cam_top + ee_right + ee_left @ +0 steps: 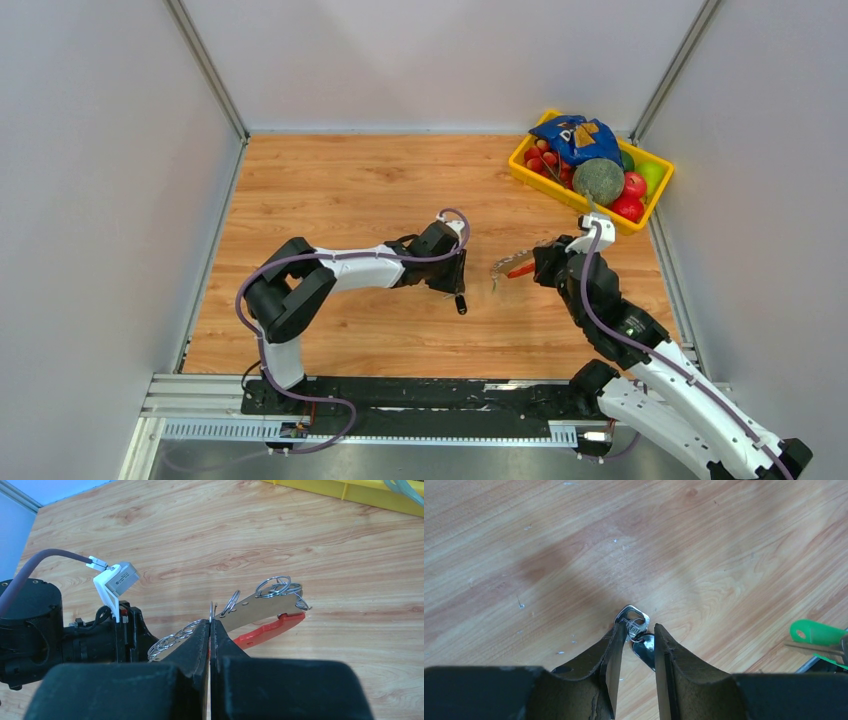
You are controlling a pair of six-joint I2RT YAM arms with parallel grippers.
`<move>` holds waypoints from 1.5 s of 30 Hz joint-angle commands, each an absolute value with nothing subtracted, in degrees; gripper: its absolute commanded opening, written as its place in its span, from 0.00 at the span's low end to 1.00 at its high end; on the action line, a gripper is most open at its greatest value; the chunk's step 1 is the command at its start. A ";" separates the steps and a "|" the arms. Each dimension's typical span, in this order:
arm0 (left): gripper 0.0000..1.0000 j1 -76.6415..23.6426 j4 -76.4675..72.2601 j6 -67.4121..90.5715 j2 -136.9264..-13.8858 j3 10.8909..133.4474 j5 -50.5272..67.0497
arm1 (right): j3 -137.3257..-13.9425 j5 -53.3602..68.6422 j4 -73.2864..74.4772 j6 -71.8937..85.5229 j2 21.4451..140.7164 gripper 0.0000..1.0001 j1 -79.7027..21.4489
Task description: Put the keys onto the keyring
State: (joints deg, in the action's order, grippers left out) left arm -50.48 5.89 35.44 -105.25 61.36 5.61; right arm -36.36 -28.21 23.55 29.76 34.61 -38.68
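In the left wrist view a small silver key point(634, 618) with a hole in its head and a dark shiny key head point(644, 649) lie on the wooden table, joined by a tiny ring. My left gripper point(640, 630) is narrowly open and straddles them; its left fingertip touches the silver key. In the top view a dark key point(460, 303) shows just below my left gripper point(455, 272). No blue-headed key shows. My right gripper point(210, 621) is shut on a thin silver ring of the keyring point(265, 602), whose strap carries several rings and a red strip point(267, 630). A green key head shows at the left wrist view's right edge.
A yellow bin point(517, 160) at the back right holds a blue snack bag point(575, 135), a green melon point(598, 180) and red and green fruit. Grey walls stand on both sides. The two grippers are close together at mid-table, the right point(537, 266) facing the left.
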 commanded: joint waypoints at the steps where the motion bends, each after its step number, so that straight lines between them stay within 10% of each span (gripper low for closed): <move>1: 0.37 -51.37 6.52 34.46 -105.64 63.22 5.06 | -36.22 -27.71 19.78 30.23 33.04 0.00 -38.40; 45: 0.00 -52.21 9.20 31.93 -98.50 64.29 6.15 | -36.20 -22.06 20.20 27.35 26.85 0.00 -38.32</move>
